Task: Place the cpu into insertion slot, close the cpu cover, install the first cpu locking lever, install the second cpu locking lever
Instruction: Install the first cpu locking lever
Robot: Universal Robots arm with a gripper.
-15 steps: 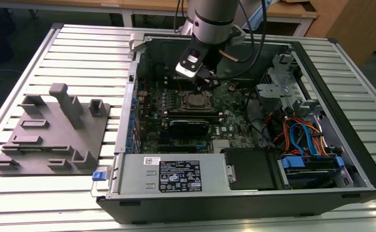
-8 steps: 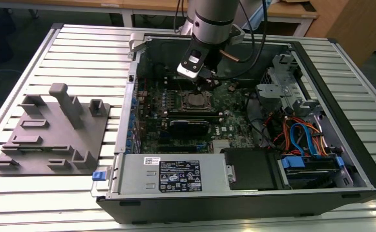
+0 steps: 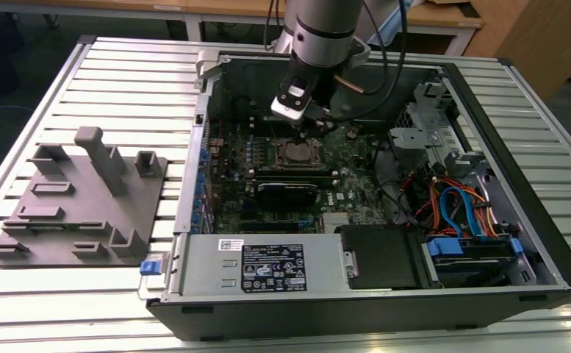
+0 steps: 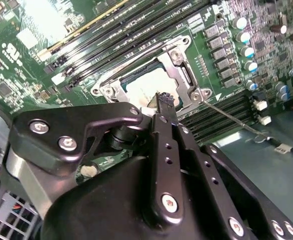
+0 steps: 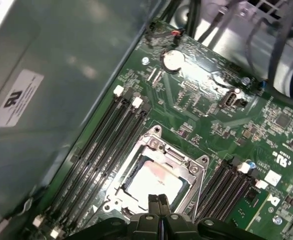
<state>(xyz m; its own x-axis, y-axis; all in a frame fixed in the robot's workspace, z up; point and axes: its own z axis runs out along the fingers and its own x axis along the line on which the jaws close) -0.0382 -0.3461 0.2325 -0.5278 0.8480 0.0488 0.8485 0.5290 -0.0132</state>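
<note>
I have the gripper (image 4: 164, 99) hanging right over the insertion slot (image 3: 295, 153), its two fingers pressed together with nothing that I can see between them. In the second wrist view the closed tip sits over one edge of the cpu (image 4: 146, 86), which lies flat inside the slot. The cpu cover (image 4: 182, 74) is down around it, framing the silver top. Whether the tip touches the chip or hovers just above it, I cannot tell.

A thin locking lever (image 4: 231, 120) runs out from one corner of the slot, across the memory slots (image 4: 221, 112) beside it. It looks unlatched to me, though I am not sure.

My main worry is force landing on the bare chip rather than on the frame or the lever. A press there could scratch the top or rock the chip against the contacts underneath. If the lever really is free, the cover is only resting, so a sideways brush from the tip could lift it. The lever is thin and springy, and a closed tip could slip off it and skid into the capacitors (image 4: 240, 36) just beside the slot.
</note>
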